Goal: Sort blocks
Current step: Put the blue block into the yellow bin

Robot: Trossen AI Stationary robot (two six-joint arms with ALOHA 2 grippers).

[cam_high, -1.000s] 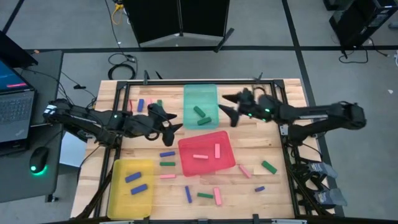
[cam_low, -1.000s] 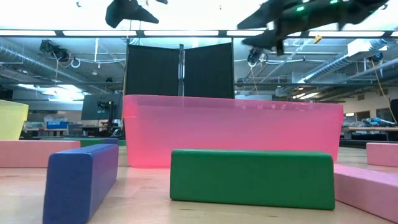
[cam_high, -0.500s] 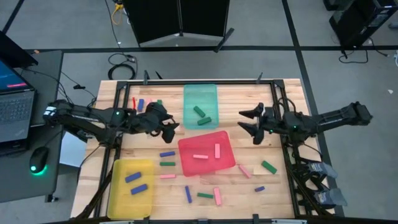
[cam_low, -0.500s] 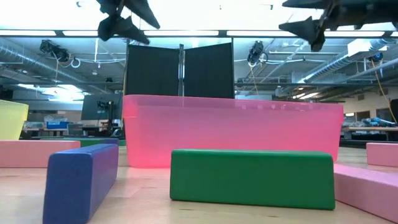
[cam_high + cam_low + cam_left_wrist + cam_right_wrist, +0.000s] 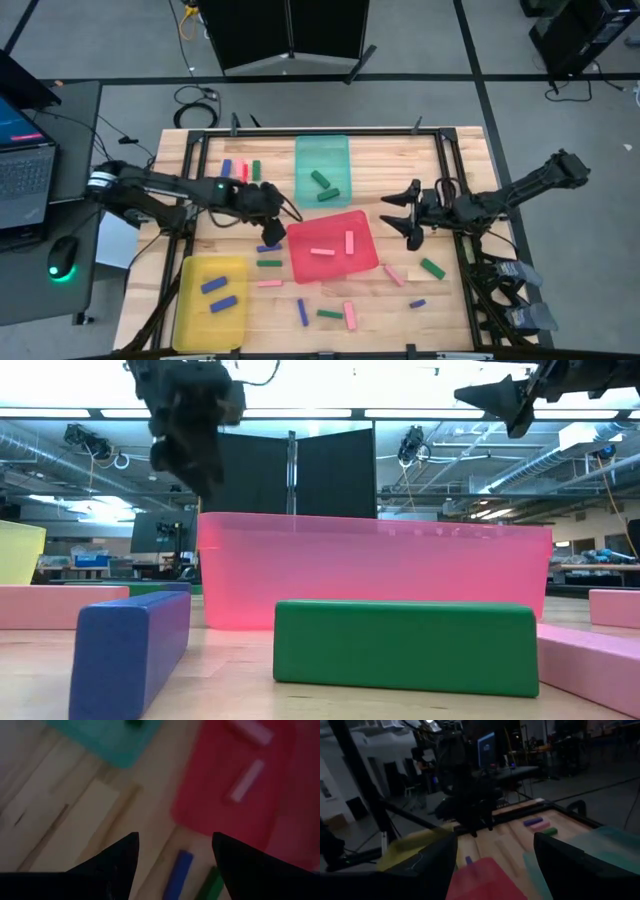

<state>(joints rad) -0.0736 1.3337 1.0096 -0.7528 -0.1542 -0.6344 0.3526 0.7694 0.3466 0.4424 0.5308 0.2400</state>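
We find no brand, label or readable writing anywhere. The left gripper (image 5: pixel 272 228) hangs above a blue block (image 5: pixel 268 247) beside the red tray (image 5: pixel 366 262), its fingers (image 5: pixel 115 865) spread with nothing between them. The right gripper (image 5: pixel 403 213) hovers right of that tray, fingers (image 5: pixel 438 860) wide apart and empty, well above the table (image 5: pixel 400 172). Blocks lie scattered — two pink blocks (image 5: pixel 322 251) in the red tray, two green ones (image 5: pixel 321 180) in the teal tray (image 5: pixel 322 148), two blue ones (image 5: pixel 213 285) in the yellow tray (image 5: pixel 187 325), others loose on the wood. In the low view a green block (image 5: pixel 405 646) and a blue one (image 5: pixel 125 650) fill the foreground, hiding most of the table — both grippers are cut off at the top edge.
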